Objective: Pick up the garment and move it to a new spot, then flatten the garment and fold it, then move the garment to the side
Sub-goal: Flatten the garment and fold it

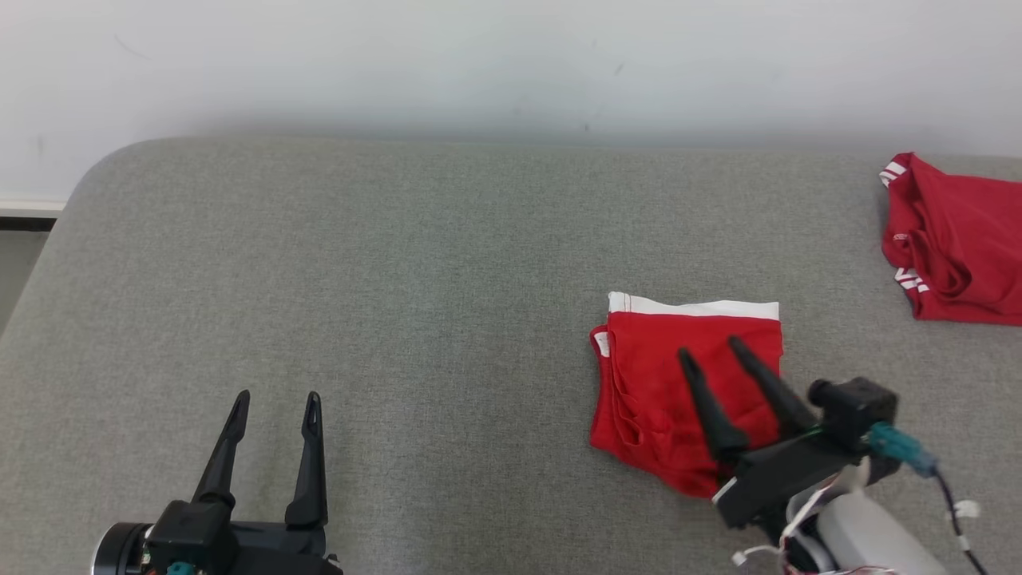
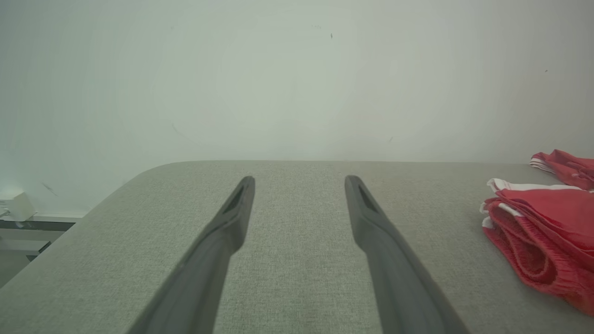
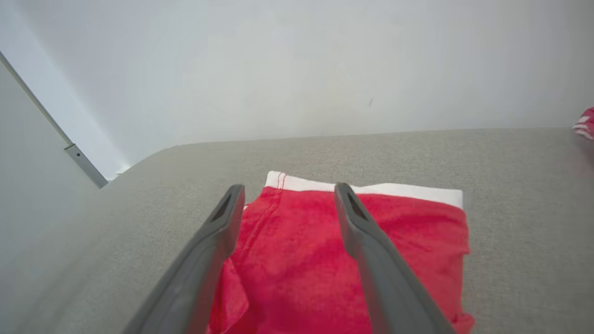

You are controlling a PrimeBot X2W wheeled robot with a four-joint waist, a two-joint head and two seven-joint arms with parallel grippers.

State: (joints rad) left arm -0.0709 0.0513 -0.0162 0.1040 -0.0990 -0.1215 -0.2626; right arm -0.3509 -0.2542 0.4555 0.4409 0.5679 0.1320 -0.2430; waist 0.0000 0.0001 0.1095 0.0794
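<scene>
Folded red garment (image 1: 639,375) lies flat on the grey padded surface (image 1: 399,279), right of centre in the head view; its white band is along the far edge, toward the wall (image 1: 511,64); stacked folds show at its left side in the left wrist view.

Right gripper (image 1: 708,346) is over the garment, its fingers spread wide and pointing toward the white band; nothing is pinched between them; red cloth shows in the gap in the right wrist view; whether the tips touch the cloth, cannot tell.

Left gripper (image 1: 277,394) is at lower left, well apart from the garment; its fingers are fully parted and empty over bare grey surface.

Second red garment (image 1: 958,239), crumpled, with white stripes, lies at the far right edge, apart from the folded one.
</scene>
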